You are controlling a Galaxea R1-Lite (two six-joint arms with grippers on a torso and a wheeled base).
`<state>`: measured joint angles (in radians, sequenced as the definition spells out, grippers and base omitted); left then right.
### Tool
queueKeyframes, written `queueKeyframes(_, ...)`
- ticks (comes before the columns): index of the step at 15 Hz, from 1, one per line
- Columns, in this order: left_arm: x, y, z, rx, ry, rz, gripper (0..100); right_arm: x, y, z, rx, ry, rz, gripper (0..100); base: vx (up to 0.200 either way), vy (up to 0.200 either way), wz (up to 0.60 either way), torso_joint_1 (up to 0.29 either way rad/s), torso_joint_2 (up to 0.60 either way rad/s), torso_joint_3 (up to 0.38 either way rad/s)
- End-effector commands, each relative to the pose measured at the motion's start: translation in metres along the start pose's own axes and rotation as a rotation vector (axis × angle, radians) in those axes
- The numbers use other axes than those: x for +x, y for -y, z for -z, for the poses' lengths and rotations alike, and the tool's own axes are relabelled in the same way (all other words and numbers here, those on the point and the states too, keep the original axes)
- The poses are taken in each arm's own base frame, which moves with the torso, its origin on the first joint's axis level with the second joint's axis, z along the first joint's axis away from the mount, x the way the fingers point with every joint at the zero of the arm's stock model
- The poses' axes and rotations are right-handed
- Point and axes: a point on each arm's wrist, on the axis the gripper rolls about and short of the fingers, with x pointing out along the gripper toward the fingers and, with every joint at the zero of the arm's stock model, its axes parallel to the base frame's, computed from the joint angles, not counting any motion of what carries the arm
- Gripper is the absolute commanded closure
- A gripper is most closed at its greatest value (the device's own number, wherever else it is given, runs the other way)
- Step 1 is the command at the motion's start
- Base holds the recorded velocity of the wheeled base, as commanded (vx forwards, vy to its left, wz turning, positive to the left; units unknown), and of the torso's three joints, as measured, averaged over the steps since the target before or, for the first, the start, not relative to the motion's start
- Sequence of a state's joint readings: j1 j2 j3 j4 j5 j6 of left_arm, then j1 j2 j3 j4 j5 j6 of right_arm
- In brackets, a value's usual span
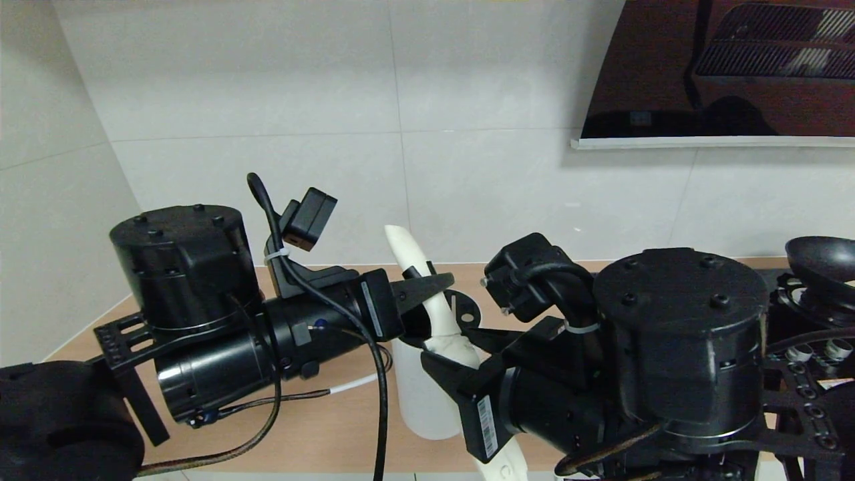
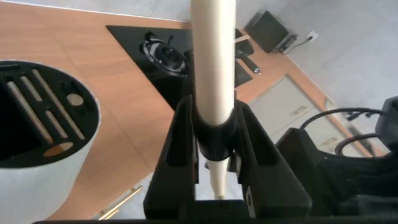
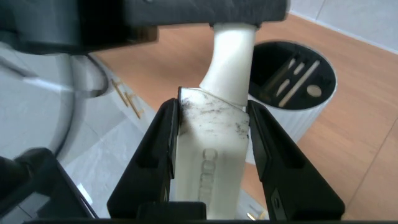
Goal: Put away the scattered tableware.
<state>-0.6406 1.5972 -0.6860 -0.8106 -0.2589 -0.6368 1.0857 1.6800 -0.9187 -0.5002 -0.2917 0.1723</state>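
Left jaws clamped on the slim handle of a white utensil, right jaws shut round its broader, scuffed end: a two-armed hold, probably to steer it. Slotted utensil holder just below both jaws on the bench, the likely destination. Embossed lettering between right jaws, left unread.

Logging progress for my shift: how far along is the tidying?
Done: nothing yet stands in the utensil holder. In hand: the left gripper and right gripper both clamp one white utensil near it. Left: slotting that utensil in.
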Motion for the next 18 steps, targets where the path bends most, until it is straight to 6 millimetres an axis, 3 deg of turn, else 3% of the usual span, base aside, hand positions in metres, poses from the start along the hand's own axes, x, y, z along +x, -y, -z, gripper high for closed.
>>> queueKeyframes(1, -0.001, 0.000, 0.000, 0.000, -0.001, 0.000, 100, 0.000, 0.000, 0.001, 0.001, -0.003, 0.001, 100, 0.000, 0.000, 0.00, 0.000, 0.00, 0.000)
queueKeyframes(10, -0.002, 0.009, 0.001, 0.007, 0.002, 0.027, 100, 0.002, 0.003, 0.000, 0.003, 0.000, 0.013, 100, 0.000, 0.000, 0.00, 0.000, 0.00, 0.000)
queueKeyframes(11, -0.002, 0.010, 0.001, 0.008, 0.003, 0.028, 100, 0.002, 0.003, 0.000, 0.003, -0.001, 0.013, 0, 0.000, 0.000, 0.00, 0.000, 0.00, 0.000)
queueKeyframes(15, -0.002, 0.012, 0.001, 0.011, 0.008, 0.027, 100, 0.001, 0.004, 0.000, 0.006, 0.000, 0.014, 0, 0.000, 0.000, 0.00, 0.000, 0.00, 0.000)
queueKeyframes(18, -0.002, 0.013, -0.002, 0.017, 0.045, -0.002, 100, -0.002, 0.017, -0.006, 0.018, 0.020, 0.049, 0, 0.000, 0.000, 0.00, 0.000, 0.00, 0.000)
